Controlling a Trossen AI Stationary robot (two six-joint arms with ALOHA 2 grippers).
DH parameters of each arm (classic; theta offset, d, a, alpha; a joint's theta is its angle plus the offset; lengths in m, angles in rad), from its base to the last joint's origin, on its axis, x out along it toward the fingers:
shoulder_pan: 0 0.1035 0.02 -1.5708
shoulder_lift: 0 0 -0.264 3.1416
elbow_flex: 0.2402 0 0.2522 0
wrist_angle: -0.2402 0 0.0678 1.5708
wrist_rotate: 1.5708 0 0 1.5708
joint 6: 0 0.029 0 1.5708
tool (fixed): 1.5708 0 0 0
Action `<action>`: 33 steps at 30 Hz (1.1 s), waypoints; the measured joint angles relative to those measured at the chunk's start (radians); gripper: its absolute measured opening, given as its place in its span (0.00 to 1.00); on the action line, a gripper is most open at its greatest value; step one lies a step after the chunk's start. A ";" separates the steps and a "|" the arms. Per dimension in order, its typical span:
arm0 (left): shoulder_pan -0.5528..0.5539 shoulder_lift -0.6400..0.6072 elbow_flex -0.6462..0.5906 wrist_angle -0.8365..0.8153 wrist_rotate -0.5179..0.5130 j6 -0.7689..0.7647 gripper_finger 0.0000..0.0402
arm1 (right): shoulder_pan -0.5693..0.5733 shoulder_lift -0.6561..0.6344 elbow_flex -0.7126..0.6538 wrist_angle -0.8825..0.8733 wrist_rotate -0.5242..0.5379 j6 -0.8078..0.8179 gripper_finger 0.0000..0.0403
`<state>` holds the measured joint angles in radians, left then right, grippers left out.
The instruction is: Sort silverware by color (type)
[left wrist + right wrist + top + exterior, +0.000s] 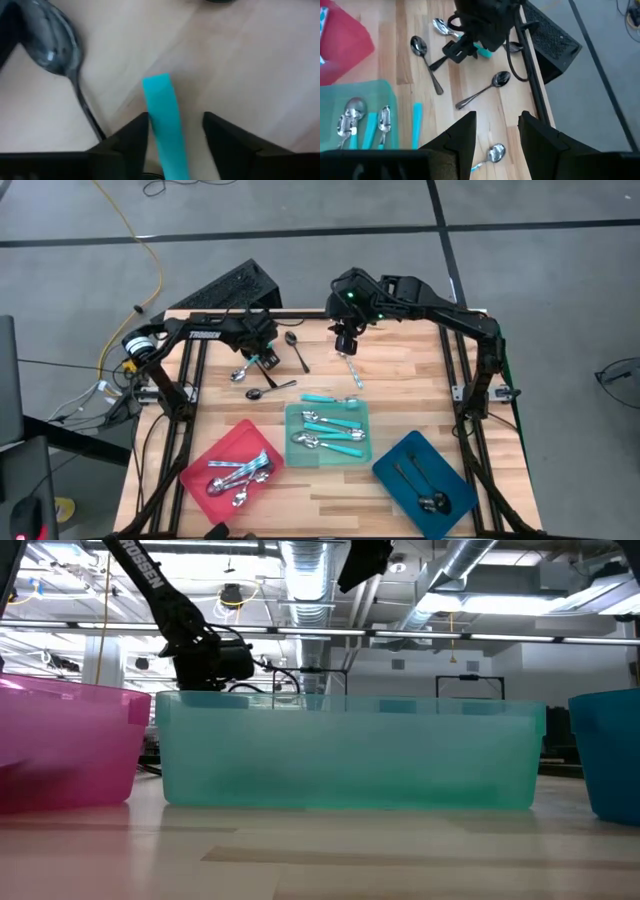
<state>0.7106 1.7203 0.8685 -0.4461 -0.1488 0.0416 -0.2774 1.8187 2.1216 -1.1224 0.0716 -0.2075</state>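
Three translucent plastic trays fill the low view, so from table height the spoons on the wooden table (400, 395) are hidden behind their walls. Seen from above, the red tray (215, 455) lies at 7 o'clock and holds a heap of shiny silver spoons (240, 475), too tangled to count; the teal tray (295, 450) at 6 o'clock holds turquoise-handled spoons (330, 435); the blue tray (400, 465) at 5 o'clock holds dark spoons (425, 495), their outlines hard to separate. White lettering on the left arm reads "TROSSEN" in the high view; in the low view it is cut off. The left gripper (175, 135) works at 11 o'clock of the table. Its two dark, wedge-shaped fingers (127, 137) stand parted on either side of a flat, matte turquoise spoon handle (165, 120), with a visible gap on one side; the bowl of that spoon is in sight left of the gripper in the high view. Just beside it lies a dark glossy spoon (52, 47), its oval bowl partly cut off by the picture edge. The right gripper (495, 135) hangs above 12 o'clock with fingers parted and nothing between them. Loose spoons (297, 350) lie scattered between 10 and 12 o'clock, and one turquoise-handled spoon (330, 399) lies just outside the teal tray's far rim.
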 joint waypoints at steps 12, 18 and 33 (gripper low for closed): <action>0.002 -0.077 -0.009 0.119 0.227 -0.145 0.11 | 0.047 -0.036 0.000 0.112 -0.075 -0.024 0.42; -0.007 -0.409 -0.002 0.275 0.331 -0.366 0.11 | 0.186 -0.119 0.002 0.223 -0.127 -0.023 0.42; -0.513 -1.080 -0.002 0.643 -0.010 -0.255 0.11 | 0.371 -0.114 0.008 0.309 0.140 -0.105 0.42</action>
<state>0.1973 0.6402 0.8661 0.1970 -0.1589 -0.2133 0.0937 1.7046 2.1299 -0.8132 0.2119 -0.3126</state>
